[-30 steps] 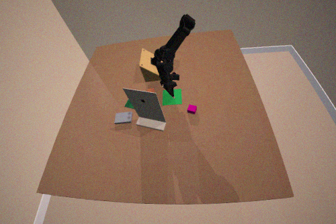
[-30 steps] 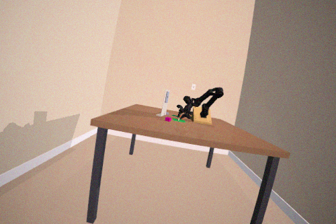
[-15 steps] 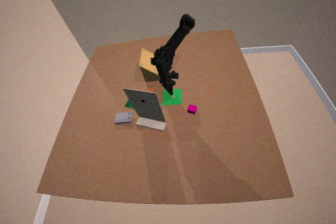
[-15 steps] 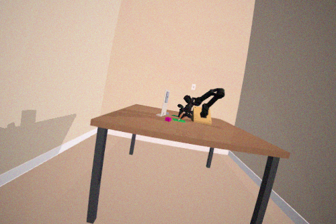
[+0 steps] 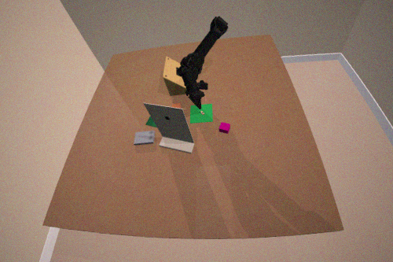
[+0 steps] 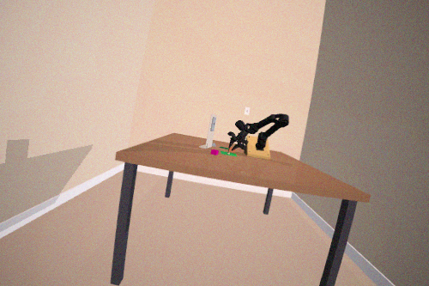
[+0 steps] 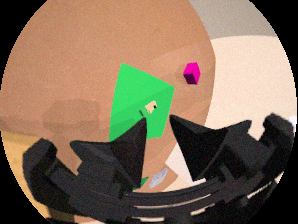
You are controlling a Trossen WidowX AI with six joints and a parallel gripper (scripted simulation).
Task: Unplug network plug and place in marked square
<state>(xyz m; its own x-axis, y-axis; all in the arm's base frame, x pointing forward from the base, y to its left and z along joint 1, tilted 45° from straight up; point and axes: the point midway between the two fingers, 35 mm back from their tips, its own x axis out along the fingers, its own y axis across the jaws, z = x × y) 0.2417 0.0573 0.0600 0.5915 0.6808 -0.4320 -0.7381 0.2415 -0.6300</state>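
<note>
The plug [image 5: 202, 112] [image 7: 150, 106] is a small cream piece lying on the green square [image 5: 195, 118] [image 6: 232, 155] [image 7: 131, 87], within its edges. My gripper [image 5: 200, 107] [image 7: 157, 119] is partly open, with a gap between its black fingertips and nothing held. The tips are low by the plug; in the wrist view the plug shows just beyond them, nearer the left tip. Whether a tip touches it is too small to tell. The upright grey panel [image 5: 173, 129] [image 6: 210, 135] stands beside the square, its dark socket opening [image 5: 167, 118] showing no plug.
A magenta cube [image 5: 224, 127] [image 6: 214, 152] [image 7: 190, 73] lies near the square. A grey box [image 5: 144, 138] [image 7: 159, 178] and a darker green patch [image 5: 151, 122] lie by the panel. A tan slanted block [image 5: 172, 71] [image 6: 253, 153] stands close to the arm. An orange patch [image 5: 176, 105] shows behind the panel.
</note>
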